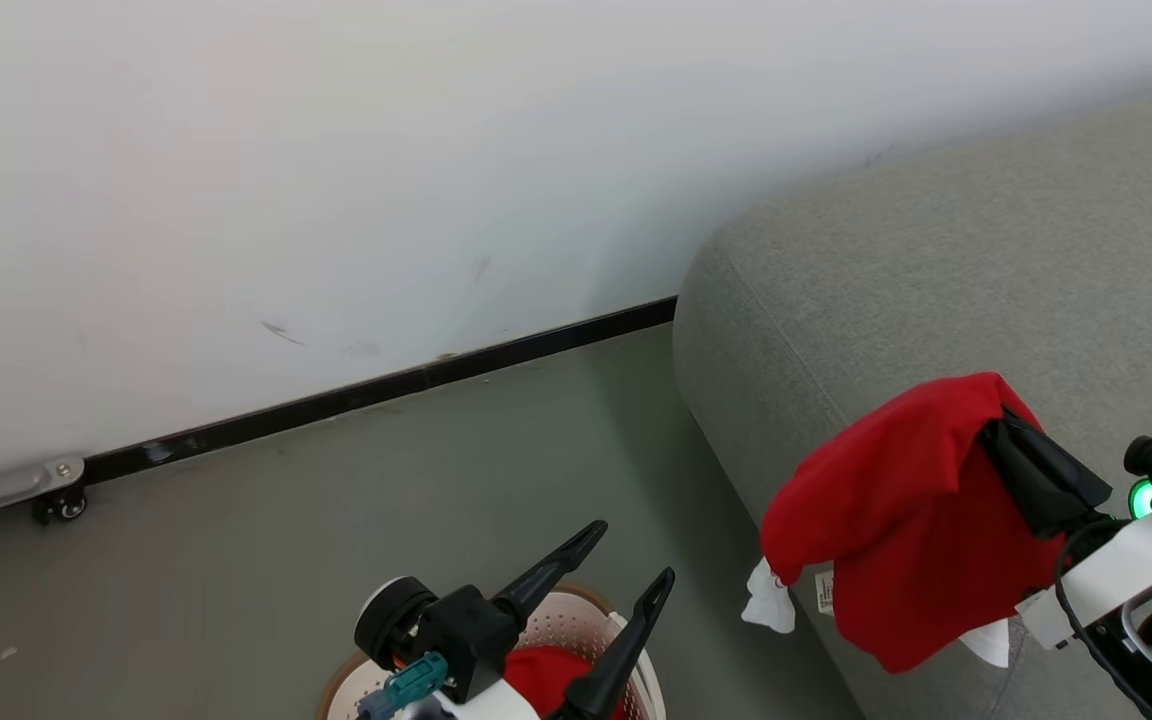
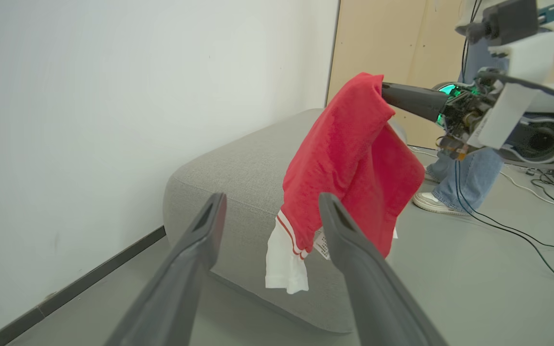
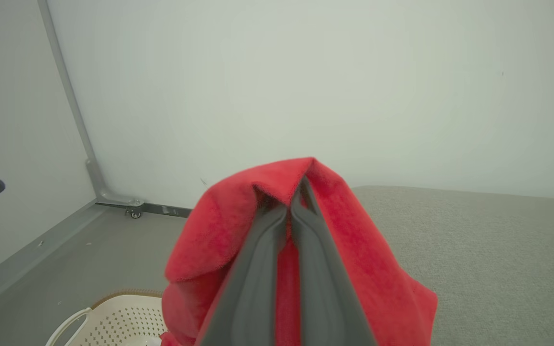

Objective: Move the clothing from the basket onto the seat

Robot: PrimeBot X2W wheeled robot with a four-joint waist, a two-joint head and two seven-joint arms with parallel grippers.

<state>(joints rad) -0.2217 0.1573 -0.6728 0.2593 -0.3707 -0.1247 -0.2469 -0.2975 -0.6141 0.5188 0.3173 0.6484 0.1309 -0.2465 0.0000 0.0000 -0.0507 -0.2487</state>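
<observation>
step: carry to seat | right claw clamped on red clothing, hanging over seat edge, white hem off the side | left claw apart, holding nothing, above basket with more red inside | advice: reach further inboard before letting go, or it may slide to the floor | room: broad seat top ahead, wall close behind

Between wall and seat the floor lies open — seat's corner blocks rightward.
</observation>
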